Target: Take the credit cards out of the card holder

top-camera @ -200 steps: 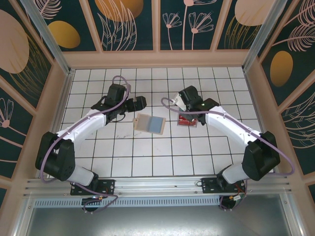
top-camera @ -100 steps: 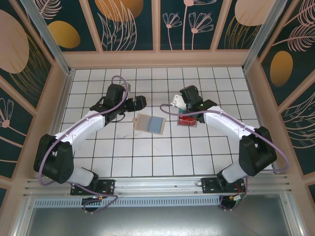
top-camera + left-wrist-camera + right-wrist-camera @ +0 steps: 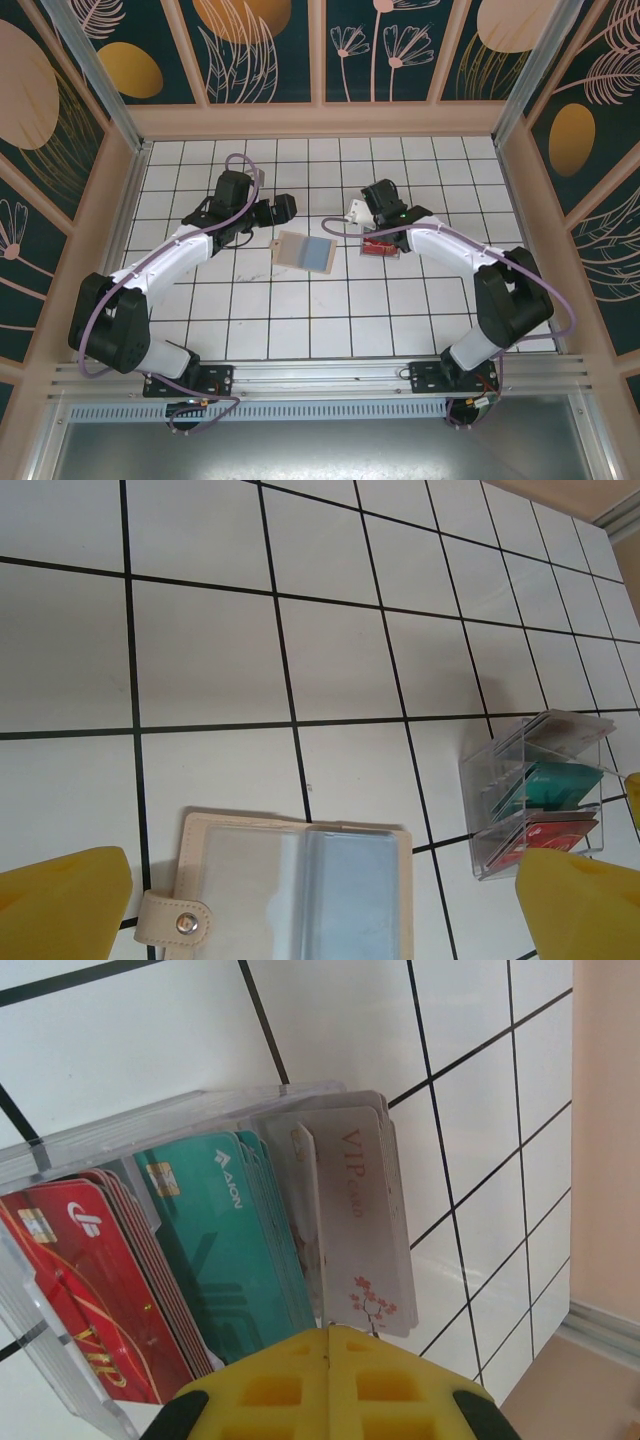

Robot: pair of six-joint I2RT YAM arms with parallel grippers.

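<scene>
My left tool stands wide open and empty, just up-frame of the open card holder lying mid-frame. My right tool is clamped on a white card beside the clear tray.

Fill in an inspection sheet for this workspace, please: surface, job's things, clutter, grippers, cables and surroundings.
Surface: white tiled table with dark grid lines; no spills seen.
Job's things: card holder lies open and flat; to its right, the clear tray holds red, teal and white cards upright.
Clutter: nothing seen.
Grippers: left gripper, jaws wide open and empty, beside the card holder; right gripper, jaws shut at the edge of the white cards, and I cannot tell whether one is pinched.
Cables: purple cables run along both arms, clear of the cards.
Surroundings: floral wall panels on three sides; metal rail at the near edge.
</scene>
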